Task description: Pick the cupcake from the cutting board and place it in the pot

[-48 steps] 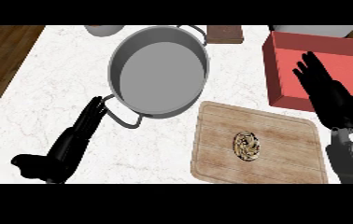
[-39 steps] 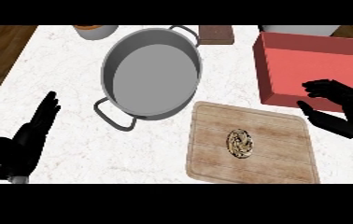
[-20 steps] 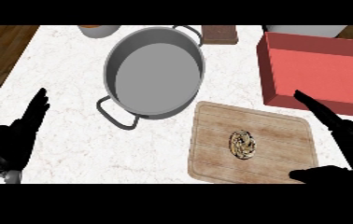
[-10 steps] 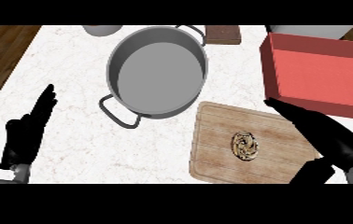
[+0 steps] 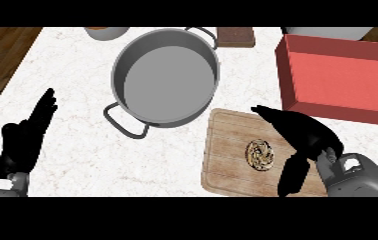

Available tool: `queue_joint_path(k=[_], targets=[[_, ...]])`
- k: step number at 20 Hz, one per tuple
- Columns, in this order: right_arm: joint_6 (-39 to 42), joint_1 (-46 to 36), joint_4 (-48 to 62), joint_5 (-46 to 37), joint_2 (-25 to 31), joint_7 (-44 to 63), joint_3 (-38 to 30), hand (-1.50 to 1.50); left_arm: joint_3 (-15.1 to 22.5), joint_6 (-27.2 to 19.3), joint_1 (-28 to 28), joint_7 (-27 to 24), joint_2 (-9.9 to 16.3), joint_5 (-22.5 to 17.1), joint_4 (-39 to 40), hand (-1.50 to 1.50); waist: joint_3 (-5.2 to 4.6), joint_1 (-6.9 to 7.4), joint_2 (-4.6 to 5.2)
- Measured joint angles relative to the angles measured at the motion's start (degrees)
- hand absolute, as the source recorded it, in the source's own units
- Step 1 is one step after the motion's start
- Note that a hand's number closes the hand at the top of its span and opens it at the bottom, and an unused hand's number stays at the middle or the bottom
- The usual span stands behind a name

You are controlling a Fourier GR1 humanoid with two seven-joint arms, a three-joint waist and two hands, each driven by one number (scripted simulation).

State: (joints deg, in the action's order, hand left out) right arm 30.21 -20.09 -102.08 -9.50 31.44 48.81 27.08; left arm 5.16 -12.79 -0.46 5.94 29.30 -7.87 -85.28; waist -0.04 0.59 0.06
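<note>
The cupcake point(image 5: 259, 154), seen from above as a small brown swirled round, lies on the wooden cutting board point(image 5: 225, 159) at the lower right. My right hand point(image 5: 306, 134) hovers open just right of it, fingers stretched up-left over the board and thumb hanging below beside the cupcake, apart from it. The grey pot point(image 5: 166, 76) with two loop handles stands empty up and left of the board. At the lower left edge my left hand point(image 5: 26, 134) rests open with fingers up.
A red tray point(image 5: 328, 79) sits at the right, close behind the board. A brown block point(image 5: 236, 36) and a small bowl point(image 5: 105, 32) stand along the counter's far edge. Dark wood floor shows beyond the counter's left edge.
My right hand has moved left from beside the red tray and come in over the cutting board next to the cupcake. My left hand drew back to the lower left edge.
</note>
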Motion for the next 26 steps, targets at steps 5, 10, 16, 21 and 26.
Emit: queue_joint_path(k=[5,10,16,21,26], targets=[[1.3,-2.0,4.3,-4.0,-4.3,0.7,1.2,-1.50,-0.9,0.4,1.5,0.1,-1.3,1.4,-1.4,0.00,0.02,-0.11,-0.05],[2.7,-1.5,8.0,-8.5,-7.1,-0.5,1.7,-1.50,-1.9,1.1,2.2,0.1,-2.8,3.1,-1.6,0.00,0.04,-0.25,-0.07],[4.3,-1.5,11.6,-12.4,-11.0,-0.8,0.8,-1.50,-3.8,3.0,1.2,1.7,-3.7,4.4,-1.9,0.00,0.04,-0.34,-0.07],[5.0,-0.4,14.1,-16.9,-12.4,-2.7,-0.2,-1.50,-4.1,3.1,2.5,1.8,-6.3,6.5,-3.2,0.00,0.04,-0.36,-0.07],[5.8,1.4,15.3,-20.8,-13.8,-5.1,-1.5,-1.50,-6.5,5.5,1.4,2.9,-6.6,7.2,-2.9,0.00,0.04,-0.44,-0.07]])
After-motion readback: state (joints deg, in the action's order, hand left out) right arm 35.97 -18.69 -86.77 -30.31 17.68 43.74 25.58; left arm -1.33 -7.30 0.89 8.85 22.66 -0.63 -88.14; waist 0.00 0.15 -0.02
